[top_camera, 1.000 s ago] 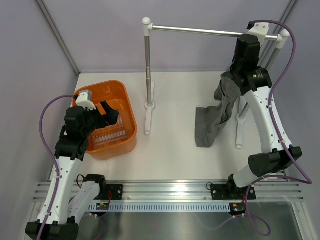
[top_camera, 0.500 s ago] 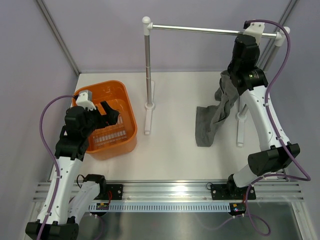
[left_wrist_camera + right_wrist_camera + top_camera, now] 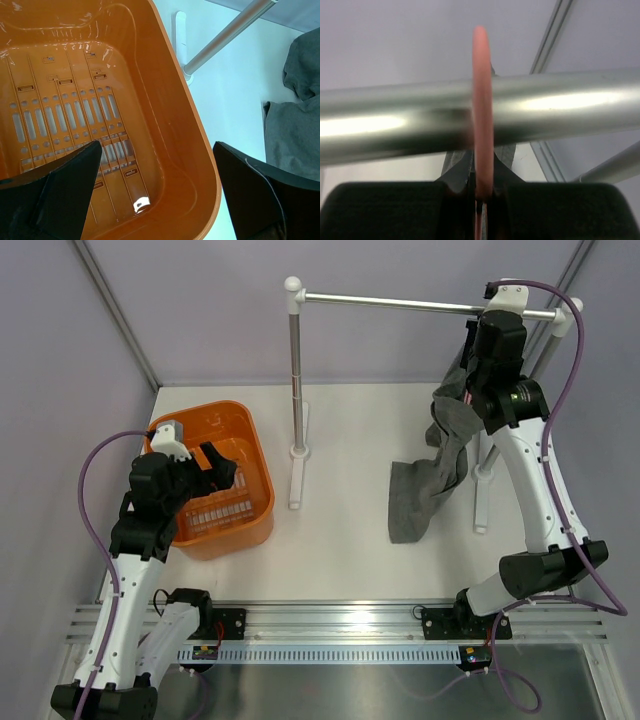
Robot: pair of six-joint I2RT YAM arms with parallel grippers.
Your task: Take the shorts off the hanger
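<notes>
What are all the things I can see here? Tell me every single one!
shorts: one, dark grey, hanging down below the rail's right end.
hanger: one, pink, hooked over the rail.
rail: one, silver with white end caps, standing at the back of the table.
basket: one, orange, on the table's left side.
table: one, white, under everything.
left gripper: one, black, open, above the basket.
right gripper: one, black, shut on the hanger just under the rail.
</notes>
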